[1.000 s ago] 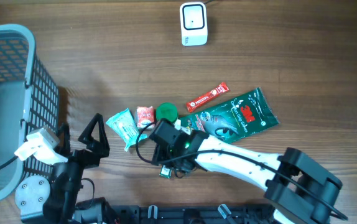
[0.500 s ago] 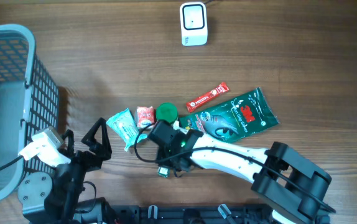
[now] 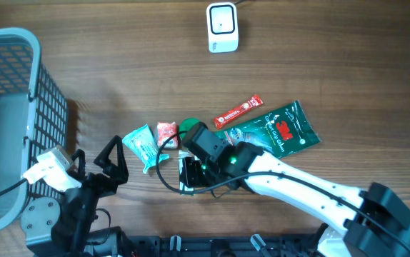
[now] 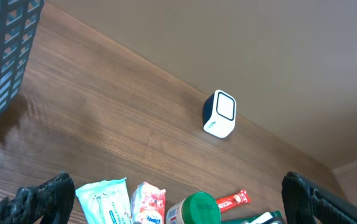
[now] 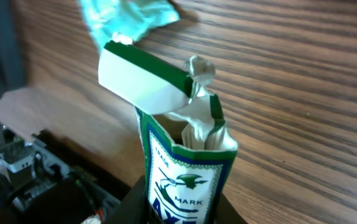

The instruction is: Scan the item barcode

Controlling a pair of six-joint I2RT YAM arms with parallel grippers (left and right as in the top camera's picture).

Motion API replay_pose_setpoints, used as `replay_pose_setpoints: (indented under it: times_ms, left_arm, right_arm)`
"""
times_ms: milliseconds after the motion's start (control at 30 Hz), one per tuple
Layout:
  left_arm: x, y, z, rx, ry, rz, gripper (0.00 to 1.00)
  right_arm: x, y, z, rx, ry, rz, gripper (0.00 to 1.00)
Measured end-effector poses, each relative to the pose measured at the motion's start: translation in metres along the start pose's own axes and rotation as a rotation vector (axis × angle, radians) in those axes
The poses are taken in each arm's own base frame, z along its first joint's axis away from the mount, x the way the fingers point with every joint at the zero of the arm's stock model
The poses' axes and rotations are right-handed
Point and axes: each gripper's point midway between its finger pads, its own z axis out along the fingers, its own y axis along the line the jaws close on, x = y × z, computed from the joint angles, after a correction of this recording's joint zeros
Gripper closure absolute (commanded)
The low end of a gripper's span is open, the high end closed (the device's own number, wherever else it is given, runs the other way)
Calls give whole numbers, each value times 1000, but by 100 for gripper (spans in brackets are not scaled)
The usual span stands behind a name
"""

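Carton [image 5: 188,165], green and white, clamped in right tool [image 5: 181,208]

The green-and-white paper carton [image 5: 188,174], at the near edge, reads "MARK" under a small emblem. The dark green plastic packet [image 3: 273,134], on the right, carries a red "3M". The print on the red stick sachet [image 3: 238,111] is too small to read.
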Motion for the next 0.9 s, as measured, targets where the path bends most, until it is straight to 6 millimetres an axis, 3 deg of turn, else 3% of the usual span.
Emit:
replay_pose_setpoints:
  times_ms: [233,433,567,667,700,767,900]
  left_arm:
    - [1,1,0,-2,4,-1,0]
    - [13,7,0,-29,52,-16,0]
    - [35,18,-3,-75,141,-44,0]
    - [53,27,-7,-115,213,-66,0]
    - [58,29,-8,-126,232,-73,0]
    - [69,34,-12,-151,276,-87,0]
    - [83,40,-17,-179,332,-104,0]
  right_arm:
    - [-7,1,-13,-17,-31,-127,96]
    - [-18,11,-51,-150,-54,-331,95]
    - [14,-46,-49,81,81,-307,85]
    - [14,-87,-55,288,66,-238,75]
    - [12,-90,-56,311,50,-215,75]
    - [2,-97,-58,358,-12,-148,59]
    - [-10,-101,-60,393,-98,-18,48]
